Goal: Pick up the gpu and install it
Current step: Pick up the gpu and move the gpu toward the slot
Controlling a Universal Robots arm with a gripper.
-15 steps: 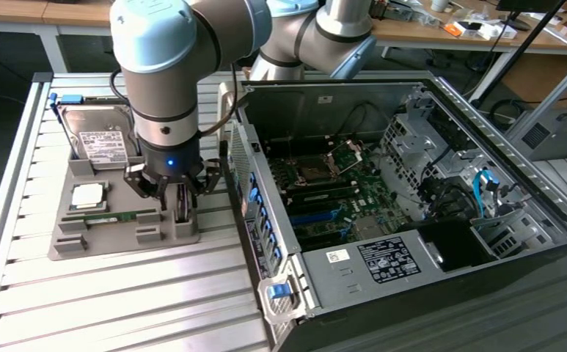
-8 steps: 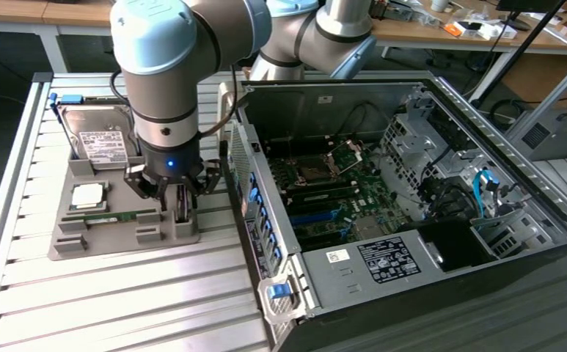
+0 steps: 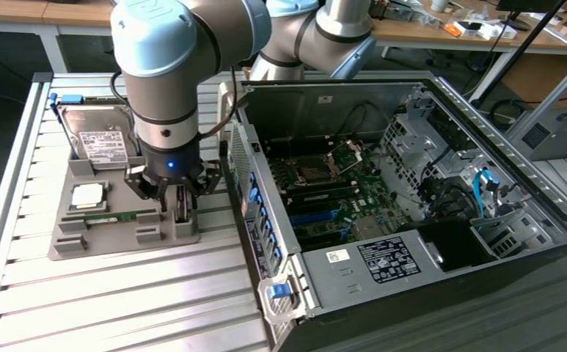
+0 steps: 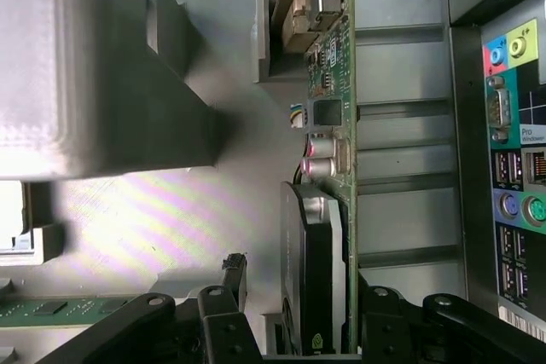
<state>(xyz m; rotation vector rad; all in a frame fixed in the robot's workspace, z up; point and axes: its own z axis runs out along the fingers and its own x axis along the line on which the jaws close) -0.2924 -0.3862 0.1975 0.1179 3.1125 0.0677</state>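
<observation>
The gpu (image 4: 330, 83) stands on its edge in a slot of the grey holder tray (image 4: 153, 210). It is a green board with a black fan shroud and a metal bracket at one end. My gripper (image 4: 300, 287) is open and low over the card, with one finger on each side of its fan end. A gap shows between the fingers (image 4: 232, 279) and the shroud. In the exterior view the gripper (image 3: 177, 199) hangs over the tray's (image 3: 116, 246) edge nearest the computer, and the gpu (image 3: 181, 215) shows dark between its fingers.
The tray also holds a hard drive (image 3: 102, 139), a processor (image 3: 87, 194) and a memory stick (image 3: 107, 218). The open computer case (image 3: 479, 139) lies at the exterior view's right, motherboard (image 3: 332, 191) exposed. Its rear port panel (image 4: 512, 193) stands close beside the gpu.
</observation>
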